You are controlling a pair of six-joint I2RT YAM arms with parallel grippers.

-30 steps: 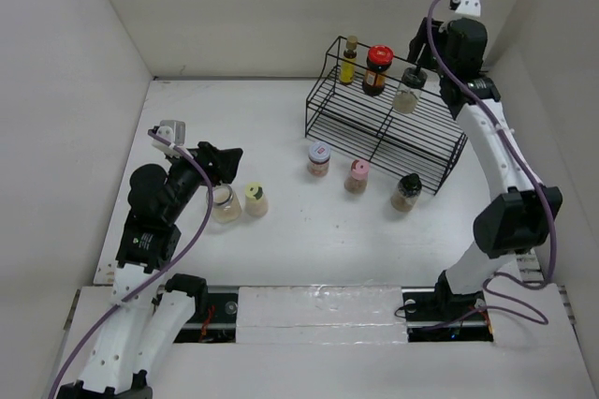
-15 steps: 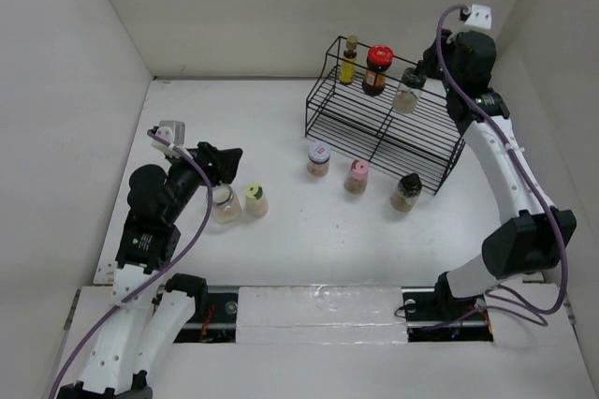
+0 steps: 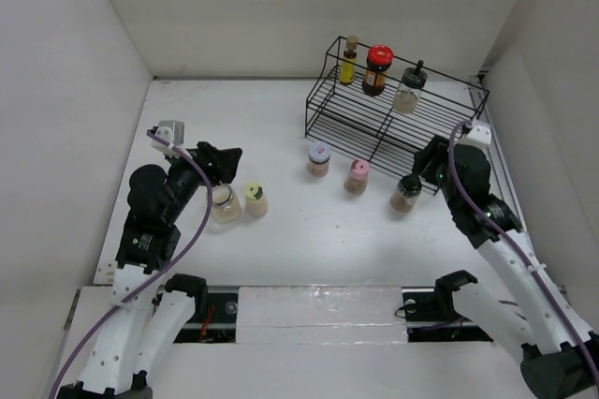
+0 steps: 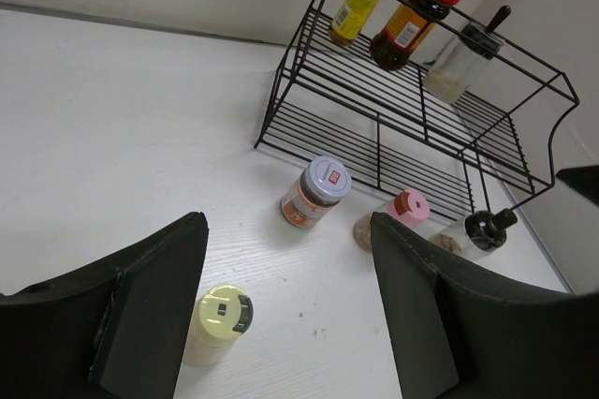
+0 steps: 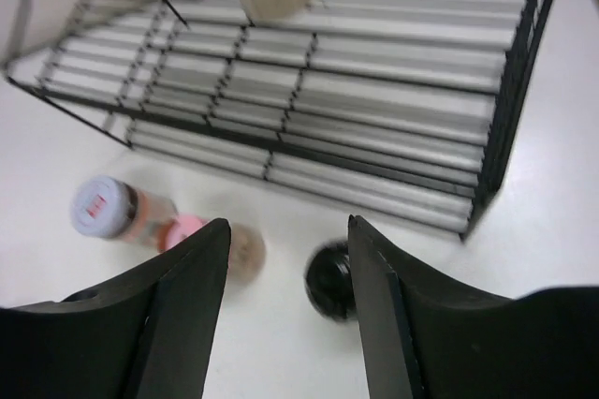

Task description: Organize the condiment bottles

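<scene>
Three condiment bottles stand on the black wire rack (image 3: 440, 151): a yellow one (image 3: 349, 60), a red-capped jar (image 3: 376, 69) and a clear black-capped one (image 3: 408, 90). In front of the rack stand a bluish-white-capped jar (image 3: 319, 158), a pink-capped bottle (image 3: 357, 175) and a black-capped bottle (image 3: 406, 192). My right gripper (image 3: 429, 163) is open just right of the black-capped bottle (image 5: 329, 279), which shows blurred between its fingers. My left gripper (image 3: 232, 163) is open and empty above a pale-yellow-capped bottle (image 3: 255, 199) and a clear jar (image 3: 226, 202).
The rack's lower shelf (image 5: 374, 127) holds nothing. White walls enclose the table on the left, back and right. In the left wrist view the yellow-capped bottle (image 4: 219, 319) stands by the left finger, and the rack (image 4: 393, 127) lies ahead.
My right arm left the clear black-capped bottle on the rack's top shelf and swung down to the black-capped bottle in front of the rack. The left arm has not moved.
</scene>
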